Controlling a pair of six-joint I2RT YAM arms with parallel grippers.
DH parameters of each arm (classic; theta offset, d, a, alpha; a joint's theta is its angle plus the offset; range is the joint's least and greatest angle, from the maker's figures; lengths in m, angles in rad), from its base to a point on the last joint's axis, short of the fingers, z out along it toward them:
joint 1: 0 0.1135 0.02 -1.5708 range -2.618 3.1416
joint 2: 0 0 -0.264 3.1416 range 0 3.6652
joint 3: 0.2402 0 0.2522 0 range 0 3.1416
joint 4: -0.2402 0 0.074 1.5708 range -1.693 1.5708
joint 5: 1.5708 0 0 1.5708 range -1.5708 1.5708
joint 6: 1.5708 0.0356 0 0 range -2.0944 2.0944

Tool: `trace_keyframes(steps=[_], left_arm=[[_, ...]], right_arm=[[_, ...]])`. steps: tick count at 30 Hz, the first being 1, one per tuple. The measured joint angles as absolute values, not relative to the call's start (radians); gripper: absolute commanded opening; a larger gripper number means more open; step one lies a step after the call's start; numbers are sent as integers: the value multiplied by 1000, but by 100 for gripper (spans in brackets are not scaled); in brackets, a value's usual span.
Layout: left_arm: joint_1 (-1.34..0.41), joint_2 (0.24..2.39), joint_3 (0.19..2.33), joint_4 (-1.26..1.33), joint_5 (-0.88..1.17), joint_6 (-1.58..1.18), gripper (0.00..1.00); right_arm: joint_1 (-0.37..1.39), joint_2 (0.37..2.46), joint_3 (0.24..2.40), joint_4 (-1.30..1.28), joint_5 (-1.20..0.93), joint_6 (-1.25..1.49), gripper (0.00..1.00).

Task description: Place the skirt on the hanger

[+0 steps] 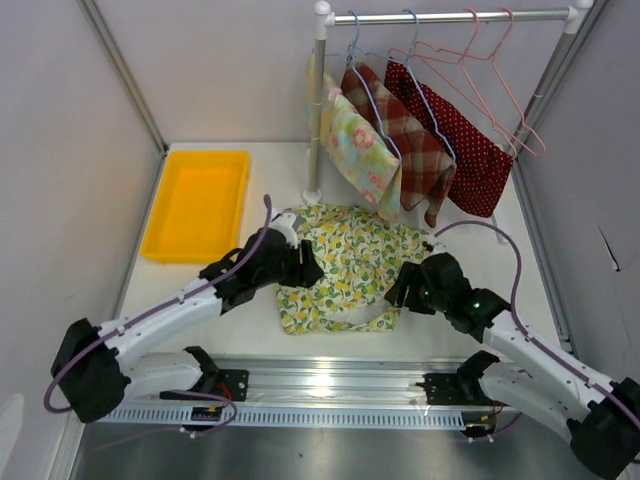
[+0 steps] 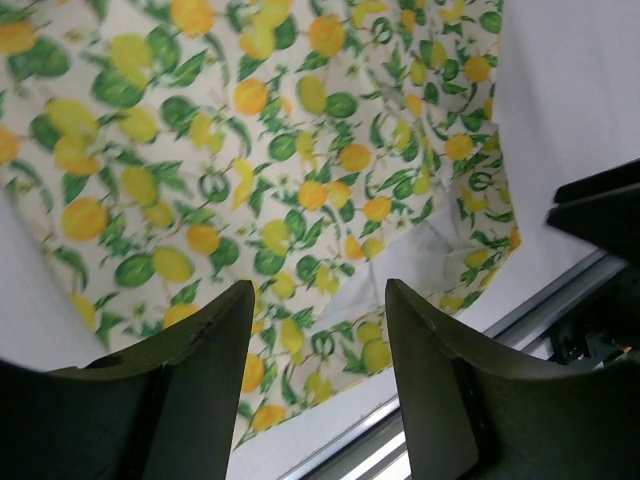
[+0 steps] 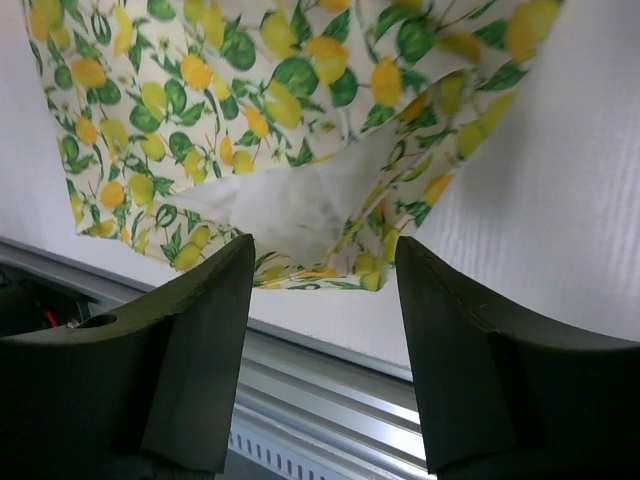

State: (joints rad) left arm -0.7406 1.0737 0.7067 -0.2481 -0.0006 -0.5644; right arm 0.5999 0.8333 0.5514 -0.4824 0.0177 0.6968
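Lying flat on the table [image 1: 275, 175], before the rack [image 1: 450, 16], the skirt [image 1: 355, 262] is rumpled, its near hem turned up. A tray [image 1: 197, 203] sits far left. Three garments [image 1: 400, 140] hang beside pink hangers [image 1: 490, 103]. The left gripper [image 1: 305, 265] is spread at the skirt's left edge and the right gripper [image 1: 400, 285] at its right. Neither pinches anything, though whether the fingertips graze the cloth is unclear.

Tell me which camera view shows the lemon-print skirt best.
The top external view: nearly the whole skirt lies spread on the table. Each wrist view shows only a close patch of its print and edge.
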Motion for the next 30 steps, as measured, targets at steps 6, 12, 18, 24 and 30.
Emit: trace_keyframes(steps=[6, 12, 18, 24, 30], left_arm=[[-789, 1272, 801, -229, -26, -528, 60], [-817, 1359, 842, -344, -62, -488, 55], [-847, 1367, 850, -438, -105, -480, 59], [-894, 1444, 850, -460, -105, -478, 61], [-939, 1522, 850, -442, -102, -490, 52]], right_arm=[[740, 971, 543, -443, 106, 750, 55], [748, 978, 514, -467, 150, 773, 18], [749, 888, 488, -513, 165, 786, 8], [752, 835, 476, -547, 175, 788, 7], [757, 828, 461, -556, 180, 788, 4]])
